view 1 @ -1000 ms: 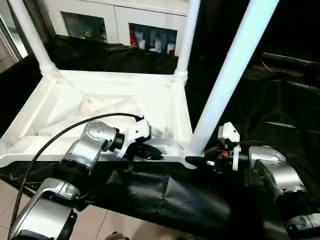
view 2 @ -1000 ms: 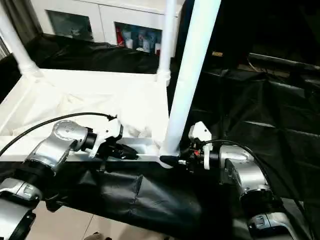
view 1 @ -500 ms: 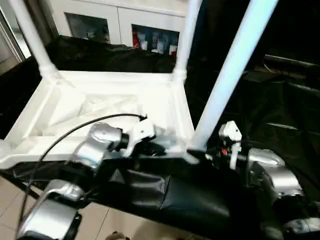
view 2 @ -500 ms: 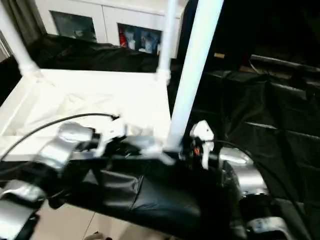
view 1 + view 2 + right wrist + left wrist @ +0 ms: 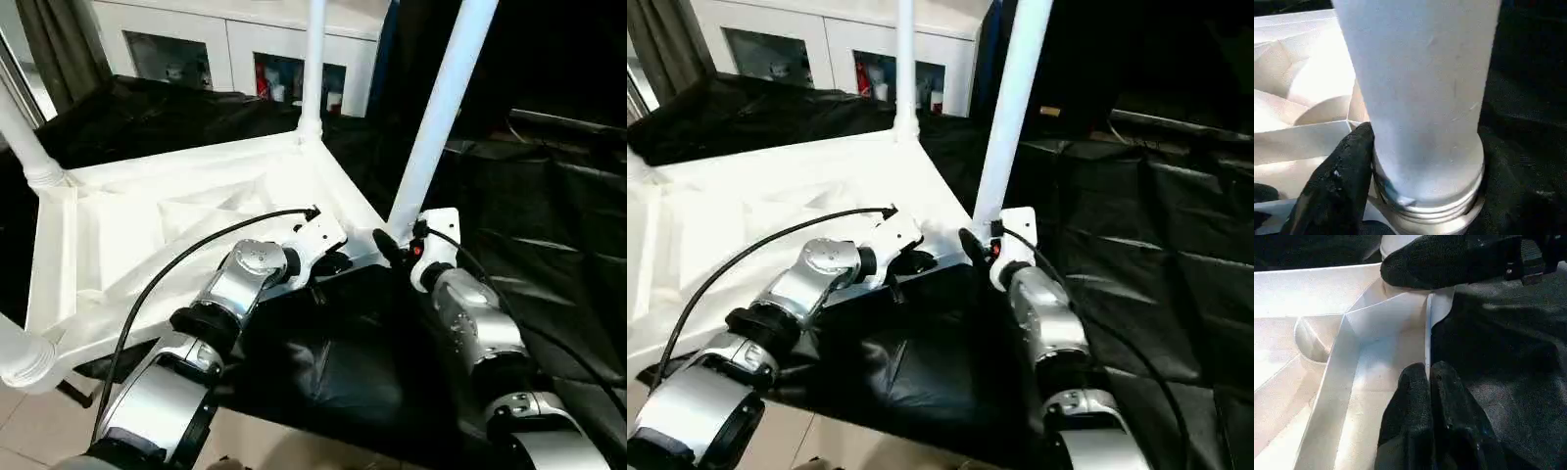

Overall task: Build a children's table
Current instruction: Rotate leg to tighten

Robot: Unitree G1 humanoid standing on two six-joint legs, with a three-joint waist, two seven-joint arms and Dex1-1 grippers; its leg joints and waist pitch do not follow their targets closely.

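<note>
My right gripper (image 5: 389, 245) clasps the base of the near leg (image 5: 438, 113) where it meets the upturned table top (image 5: 147, 230) on the black cloth (image 5: 549, 196), while my left gripper (image 5: 1429, 382), fingers pressed together, pinches the top's rim beside it.

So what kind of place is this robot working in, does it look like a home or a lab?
Probably a room in a home, not a lab. The upturned white plastic children's table lies on a work surface draped in black sheeting, a white glass-door cabinet stands behind, and pale floor tiles show below.
</note>
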